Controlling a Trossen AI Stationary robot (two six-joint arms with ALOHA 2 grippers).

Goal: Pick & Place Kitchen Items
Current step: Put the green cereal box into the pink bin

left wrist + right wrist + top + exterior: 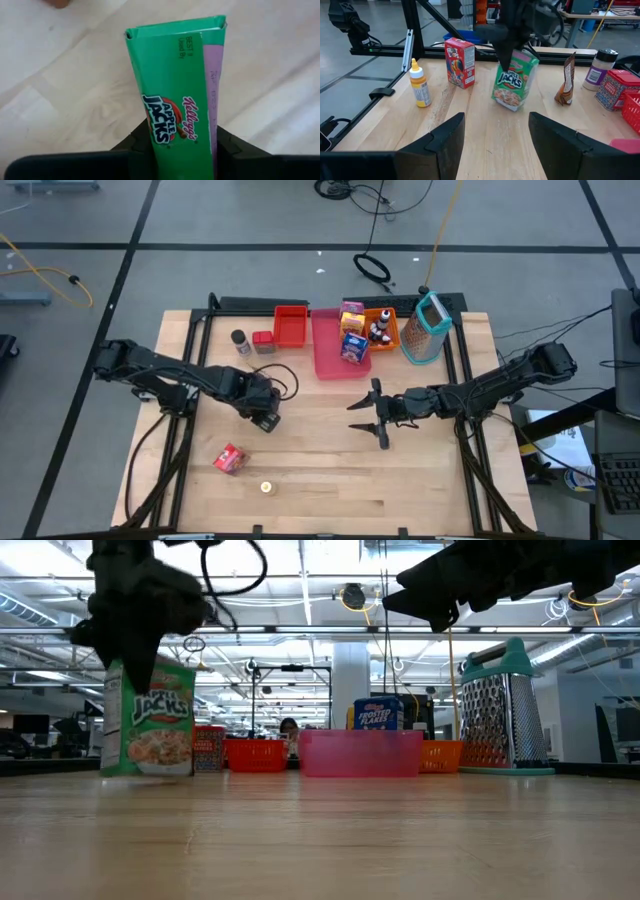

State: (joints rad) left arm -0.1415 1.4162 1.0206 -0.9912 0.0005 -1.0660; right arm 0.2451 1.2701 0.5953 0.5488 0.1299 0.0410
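Observation:
My left gripper is shut on a green Apple Jacks cereal box at the table's left middle; the box also shows in the right wrist view. My right gripper is open and empty at the table's middle, its fingers pointing toward the left arm. A red cereal box stands near the front left, and a small yellow bottle stands nearer the front edge. My left gripper pinches the green box near its top end between its two fingers, one on each broad face. The fingers come from above, pointing down. The box hangs below them, slightly tilted, its bottom edge at or just above the table; which, I cannot tell.
At the back stand a dark-capped shaker, a small red box, a red tray, a pink tray with boxes, an orange tray with bottles, and a metal grater. A brown pouch stands beyond the green box.

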